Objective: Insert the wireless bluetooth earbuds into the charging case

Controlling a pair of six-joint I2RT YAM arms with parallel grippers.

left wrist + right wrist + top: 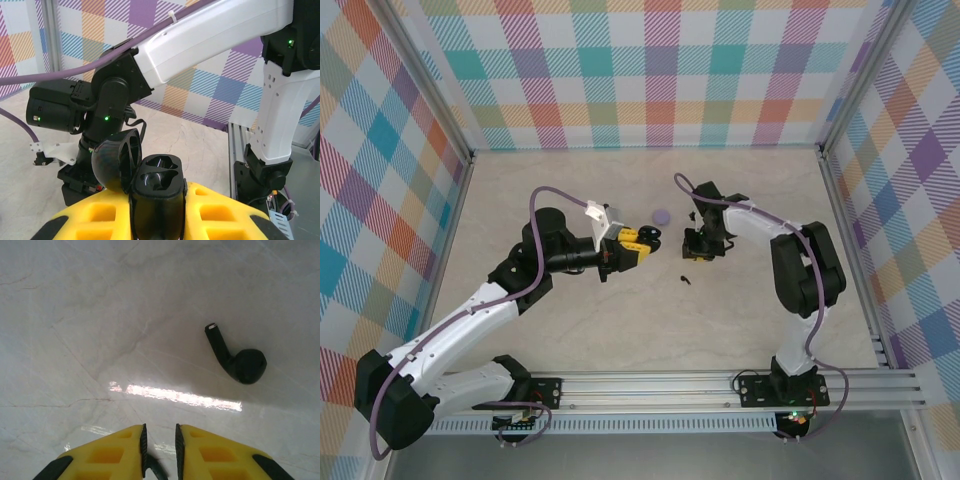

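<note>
We see the left end effector (pixel 157 202) pinching the black charging case (pixel 156 172) between its yellow fingers. The case's lower body shows between them; its lid (pixel 116 159) stands swung open to the left over two bare sockets. The right end effector (pixel 160 428) points down at the desk (pixel 75 315), its pads partly open. A dark sliver (pixel 154 469) curves between them, cut off by the frame edge, so we cannot tell what it is or whether it is gripped. One black earbud (pixel 239 360) lies on the desk beyond and to the right of those fingers, apart from them. From above, a small lilac round thing (pixel 662 215) sits between the arms, and a dark speck (pixel 685 280) is too small to identify.
</note>
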